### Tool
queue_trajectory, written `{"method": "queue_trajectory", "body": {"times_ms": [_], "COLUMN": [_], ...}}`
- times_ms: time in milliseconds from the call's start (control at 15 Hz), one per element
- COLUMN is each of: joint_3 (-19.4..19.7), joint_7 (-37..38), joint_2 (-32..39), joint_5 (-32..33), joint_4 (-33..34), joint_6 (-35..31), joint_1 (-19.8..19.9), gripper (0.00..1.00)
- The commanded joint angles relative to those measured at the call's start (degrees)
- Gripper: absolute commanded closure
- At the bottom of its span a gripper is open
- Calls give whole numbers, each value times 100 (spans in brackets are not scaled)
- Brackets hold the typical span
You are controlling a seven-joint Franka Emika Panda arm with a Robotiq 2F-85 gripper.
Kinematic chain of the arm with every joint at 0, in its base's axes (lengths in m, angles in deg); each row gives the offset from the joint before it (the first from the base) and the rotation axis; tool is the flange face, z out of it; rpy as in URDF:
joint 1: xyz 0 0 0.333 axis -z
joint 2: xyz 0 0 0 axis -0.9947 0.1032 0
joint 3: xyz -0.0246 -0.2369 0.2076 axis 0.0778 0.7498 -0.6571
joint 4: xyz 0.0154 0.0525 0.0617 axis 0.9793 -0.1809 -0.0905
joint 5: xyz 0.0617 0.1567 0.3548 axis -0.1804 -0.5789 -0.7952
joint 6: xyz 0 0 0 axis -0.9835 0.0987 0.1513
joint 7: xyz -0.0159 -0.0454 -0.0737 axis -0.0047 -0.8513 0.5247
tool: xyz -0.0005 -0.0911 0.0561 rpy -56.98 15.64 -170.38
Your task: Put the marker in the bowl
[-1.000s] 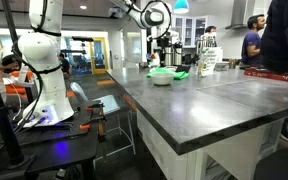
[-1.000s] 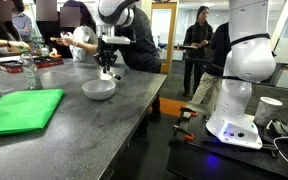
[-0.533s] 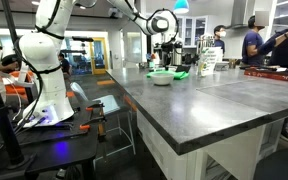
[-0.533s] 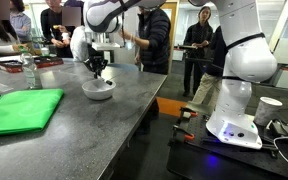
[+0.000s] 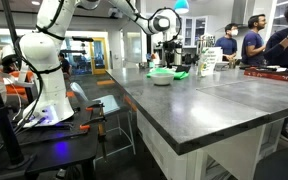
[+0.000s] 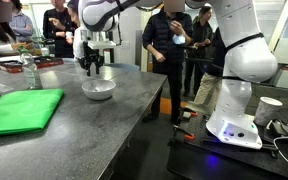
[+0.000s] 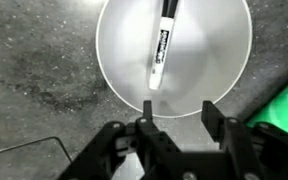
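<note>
In the wrist view a white marker (image 7: 163, 50) with a black cap lies inside the white bowl (image 7: 224, 70), pointing away from me. My gripper (image 7: 179, 108) is open and empty, with its jaws spread over the bowl's near rim. In the exterior views the bowl (image 6: 98, 89) (image 5: 161, 77) sits on the dark grey counter, and the gripper (image 6: 91, 63) (image 5: 165, 58) hangs a little above it. The marker barely shows in the exterior views.
A green cloth (image 6: 19, 108) lies on the counter (image 6: 104, 125) near the bowl, and its corner shows in the wrist view (image 7: 284, 100). Bottles and boxes (image 5: 206, 62) stand at the counter's far end. Several people (image 6: 169, 40) stand beyond the counter.
My gripper has lowered slightly and shifted away from the bowl. People in the background have moved.
</note>
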Motion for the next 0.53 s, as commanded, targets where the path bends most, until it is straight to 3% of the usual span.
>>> {"method": "queue_trajectory", "body": {"times_ms": [0, 67, 133, 467], "joint_3": [-8, 30, 55, 22], "joint_7": [-151, -66, -1, -16], "joint_2": [-271, -372, -522, -1333], "joint_5": [-61, 21, 81, 128], "joint_4": [-115, -186, -285, -782], "joint_6": [499, 610, 705, 902], "joint_1": [29, -2, -20, 26], "gripper": [11, 2, 1, 0]}}
